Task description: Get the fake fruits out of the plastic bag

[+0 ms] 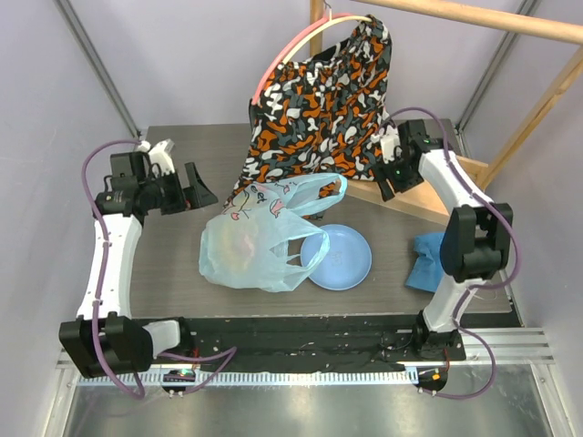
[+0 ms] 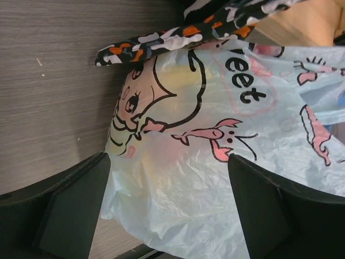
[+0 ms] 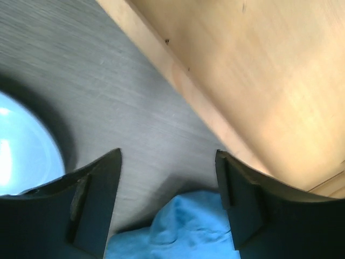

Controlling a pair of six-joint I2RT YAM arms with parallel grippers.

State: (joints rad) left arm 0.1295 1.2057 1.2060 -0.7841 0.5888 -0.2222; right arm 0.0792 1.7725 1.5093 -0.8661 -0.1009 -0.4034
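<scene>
The plastic bag (image 1: pixel 248 248) lies crumpled at mid-table, light blue and translucent with pink cartoon prints, its handles toward the plate. The fake fruits show only as faint yellow and red tints through the film (image 2: pixel 171 148); their shapes are hidden. My left gripper (image 1: pixel 194 189) is open and empty, just left of the bag and apart from it. In the left wrist view the bag (image 2: pixel 215 178) fills the space ahead of that gripper (image 2: pixel 167 208). My right gripper (image 1: pixel 389 179) is open and empty at the back right, by the wooden board's edge, a short way right of the bag.
A patterned shirt (image 1: pixel 319 109) hangs on a hanger and drapes onto the bag's far side. A pale-blue plate (image 1: pixel 351 264) sits right of the bag. A blue cloth (image 1: pixel 424 261) lies at the right, also seen below the right gripper (image 3: pixel 188 232). A wooden board (image 3: pixel 253 81) runs beside it.
</scene>
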